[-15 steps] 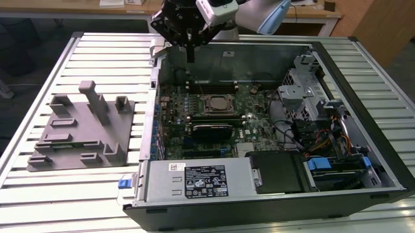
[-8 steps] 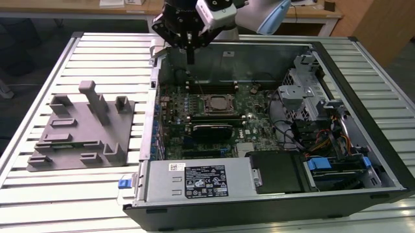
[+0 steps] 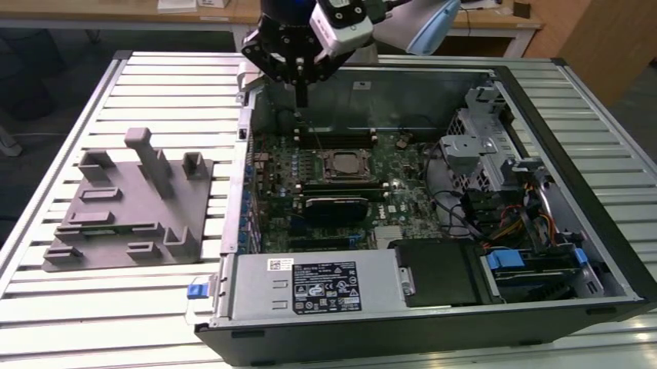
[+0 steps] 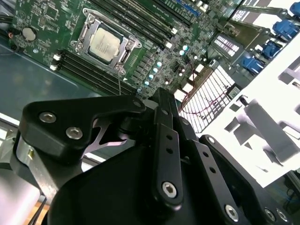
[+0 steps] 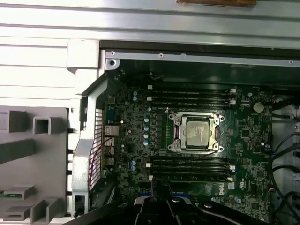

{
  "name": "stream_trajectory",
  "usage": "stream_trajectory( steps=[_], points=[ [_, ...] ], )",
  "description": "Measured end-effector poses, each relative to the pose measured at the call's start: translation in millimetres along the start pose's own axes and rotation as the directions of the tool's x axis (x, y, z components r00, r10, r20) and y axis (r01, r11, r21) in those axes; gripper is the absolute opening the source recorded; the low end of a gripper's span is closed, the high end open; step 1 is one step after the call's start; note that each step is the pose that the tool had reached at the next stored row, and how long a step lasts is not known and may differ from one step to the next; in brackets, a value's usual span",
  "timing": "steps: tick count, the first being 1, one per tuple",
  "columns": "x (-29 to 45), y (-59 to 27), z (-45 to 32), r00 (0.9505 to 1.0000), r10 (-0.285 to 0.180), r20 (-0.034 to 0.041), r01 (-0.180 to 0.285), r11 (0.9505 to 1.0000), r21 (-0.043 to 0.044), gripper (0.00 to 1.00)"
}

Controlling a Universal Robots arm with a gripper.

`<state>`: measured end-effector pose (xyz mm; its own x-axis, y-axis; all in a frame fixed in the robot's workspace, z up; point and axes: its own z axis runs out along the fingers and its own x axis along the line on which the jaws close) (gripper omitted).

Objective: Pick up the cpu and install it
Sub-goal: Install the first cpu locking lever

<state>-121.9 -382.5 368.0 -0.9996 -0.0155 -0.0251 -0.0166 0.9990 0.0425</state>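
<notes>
The cpu (image 3: 343, 163) lies flat inside the silver-framed socket (image 3: 320, 175) on the green motherboard, its silver top facing up; both wrist views show it there (image 4: 105, 44) (image 5: 197, 132). My gripper (image 3: 300, 83) hangs above the far corner of the open computer case on the exterior view's left, well clear of the cpu and higher than the case wall. Its black fingers come together to a point, shut. The gripper's black linkage (image 4: 161, 96) fills the near part of the second wrist view.
The computer case (image 3: 575, 100) lies open on a slatted metal table (image 3: 154, 77). A grey plastic tray (image 3: 123, 223) with upright posts stands on the exterior view's left of the case. Drive bays and cables (image 3: 493, 192) crowd the case's right side, with the power supply (image 3: 308, 284) in front.
</notes>
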Motion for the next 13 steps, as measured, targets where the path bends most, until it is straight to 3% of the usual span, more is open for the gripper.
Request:
stream_trajectory(
  steps=[7,13],
  points=[
    [0.2,3.0,1.6,1.0000,0.000,0.0002,0.000,1.0000,0.0000,0.11],
    [1.6,10.2,10.6,1.0000,0.000,0.0003,0.000,1.0000,-0.0002,0.11]
  ],
)
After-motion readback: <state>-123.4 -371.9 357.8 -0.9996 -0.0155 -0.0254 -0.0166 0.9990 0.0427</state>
